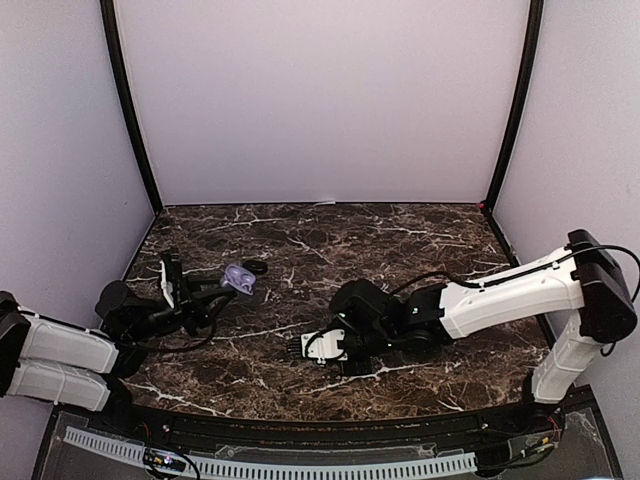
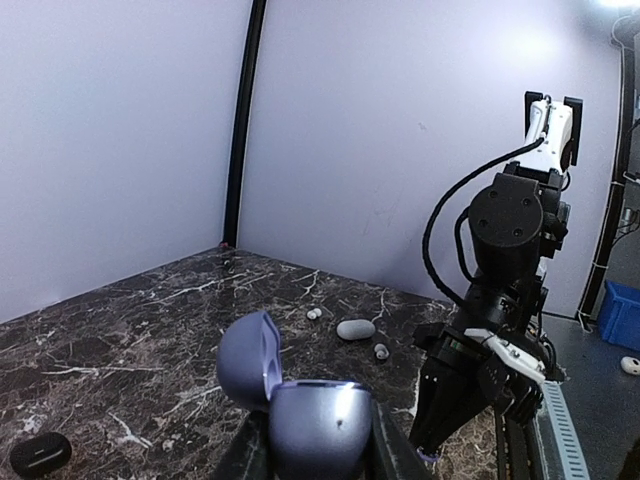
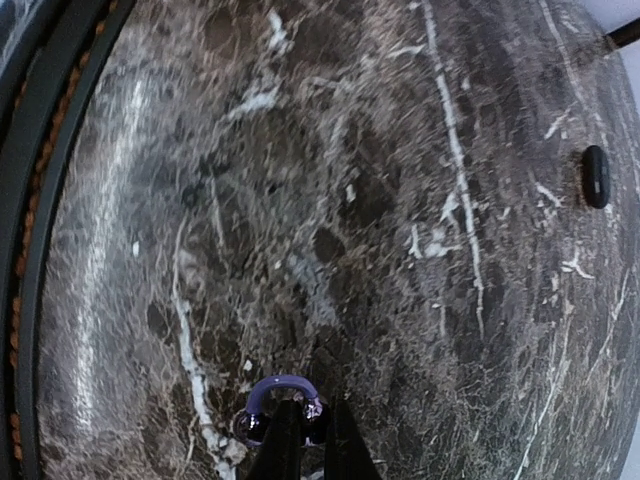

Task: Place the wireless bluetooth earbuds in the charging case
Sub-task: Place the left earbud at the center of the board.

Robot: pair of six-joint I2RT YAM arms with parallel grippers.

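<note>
Jaws: my left gripper (image 2: 318, 455) clamps the open charging case (image 2: 310, 410), right gripper (image 3: 305, 440) pinches a purple earbud (image 3: 283, 384) lower-centre; next, align and seat it.

Robot test cell, a lab-type setup rather than a home or shop. Plain pale lilac panels (image 1: 320, 100) close off three sides, joined by black corner posts (image 1: 128, 100), around a dark marble-pattern tabletop (image 1: 400, 235). Left arm (image 1: 60, 355) and right arm (image 1: 510, 292) are mounted at the near edge, a slotted white cable strip (image 1: 300, 467) runs along it, and a blue bin (image 2: 620, 315) sits beyond the table.
</note>
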